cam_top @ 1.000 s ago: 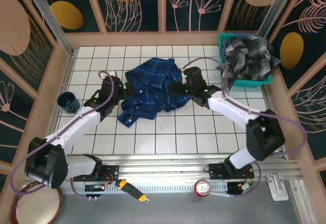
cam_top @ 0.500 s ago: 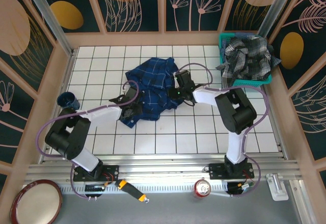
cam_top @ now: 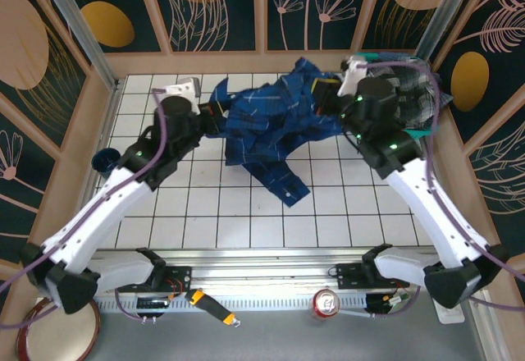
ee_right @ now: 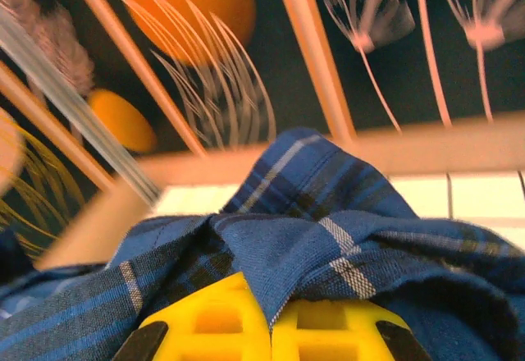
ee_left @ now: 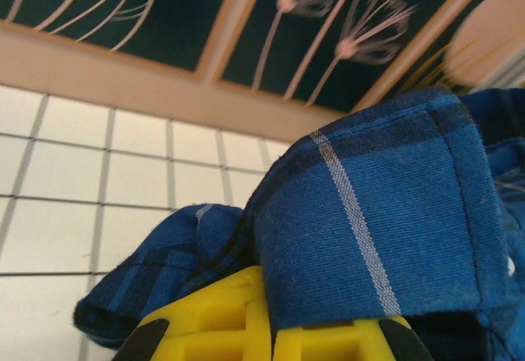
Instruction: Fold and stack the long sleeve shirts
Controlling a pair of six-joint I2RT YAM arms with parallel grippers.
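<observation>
Though aloft, rumpled navy shirt (cam_top: 267, 123).

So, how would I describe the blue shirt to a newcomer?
Start at the white tiled table, far middle. The navy-blue plaid cloth shirt hangs stretched between the left hand and the right hand. Its neighbour, the grey checked shirt, sits in the teal plastic basket.

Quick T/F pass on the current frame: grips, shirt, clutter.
1. The left gripper and right gripper are both shut on the blue shirt. True.
2. The blue shirt lies flat on the table. False: it hangs stretched between the grippers, one part dangling.
3. A navy cup stands near the table's left edge. True.
4. The soda can stands on the table's tiles. False: it is by the near rail.
</observation>
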